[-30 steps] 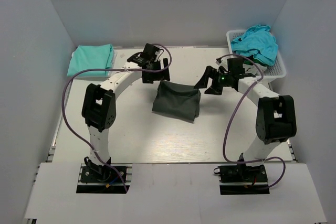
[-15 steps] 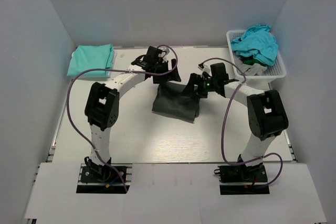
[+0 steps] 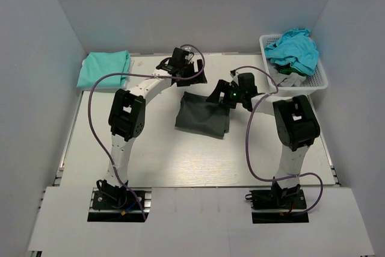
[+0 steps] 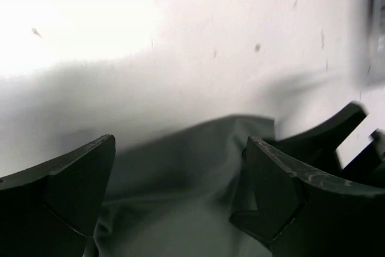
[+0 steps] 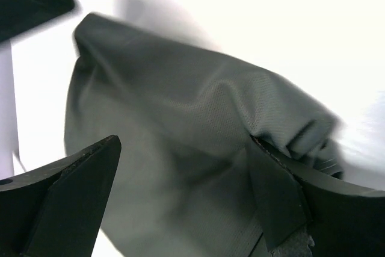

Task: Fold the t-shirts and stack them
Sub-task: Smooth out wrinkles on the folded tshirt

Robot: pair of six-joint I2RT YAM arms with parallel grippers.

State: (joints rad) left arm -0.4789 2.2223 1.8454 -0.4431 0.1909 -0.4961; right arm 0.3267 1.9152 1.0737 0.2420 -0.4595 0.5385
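The dark charcoal t-shirt [image 3: 203,115] lay folded near the centre of the top view, on the white table [image 3: 150,154]. The left gripper [image 3: 190,75] stood at its upper left corner with the fingers spread wide. In its wrist view the cloth edge showed between them and was not pinched. The right gripper [image 3: 219,95] was at the upper right corner, its fingers also spread apart over the cloth. A mint-green t-shirt [image 3: 104,68] lay folded in the upper left. A turquoise t-shirt [image 3: 293,49] was heaped in the white basket [image 3: 319,81] in the upper right.
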